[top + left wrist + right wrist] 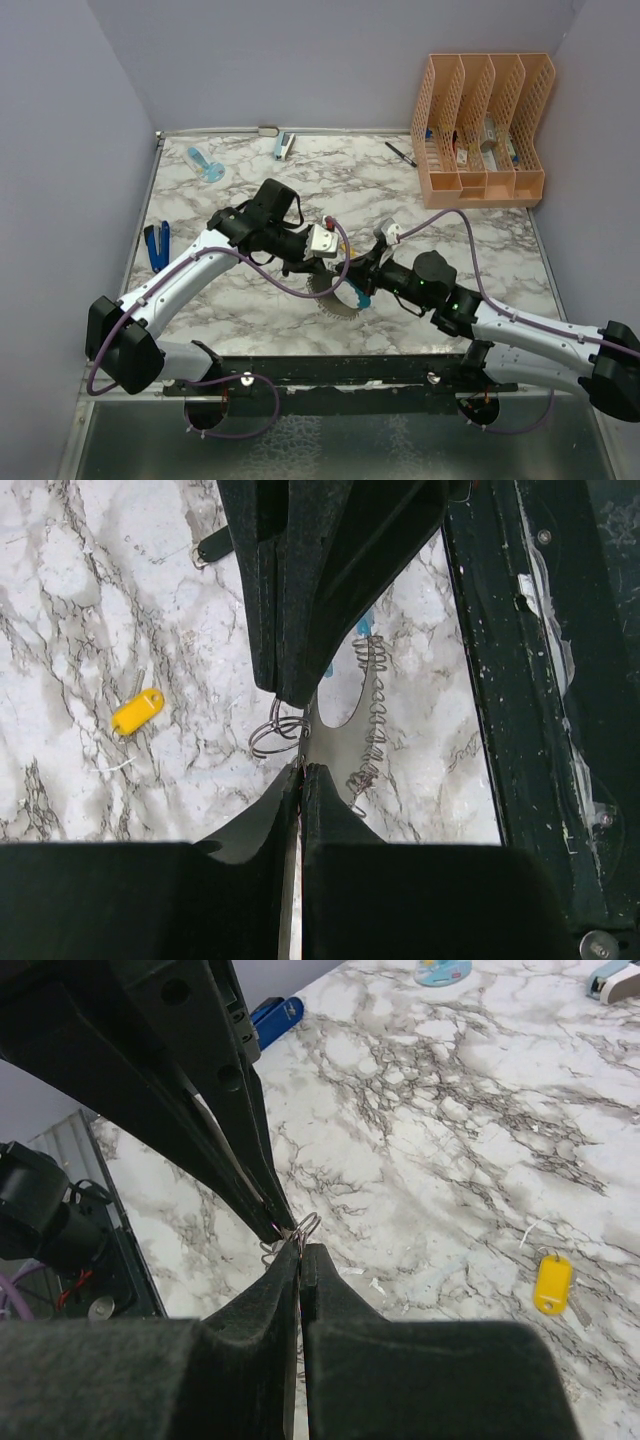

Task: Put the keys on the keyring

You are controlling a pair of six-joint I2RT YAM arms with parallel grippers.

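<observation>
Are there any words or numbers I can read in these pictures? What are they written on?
No words or numbers can be read anywhere.
The yellow key shows a blank face.
Any labels on the things in the orange rack are too small to read.

Table (300, 180) is a marble-look top, white with gray veins, smooth with a slight sheen. The yellow key (137, 711) looks like glossy plastic with a thin wire loop on it. Keyring (335, 750) is dull gray, and its edge looks like coiled bare metal wire. Left claw (301, 780) and right claw (300, 1255) are both matt black, kinda grainy. Orange organizer (485, 130) is perforated plastic, and the rail (500, 730) looks like scuffed black metal.
</observation>
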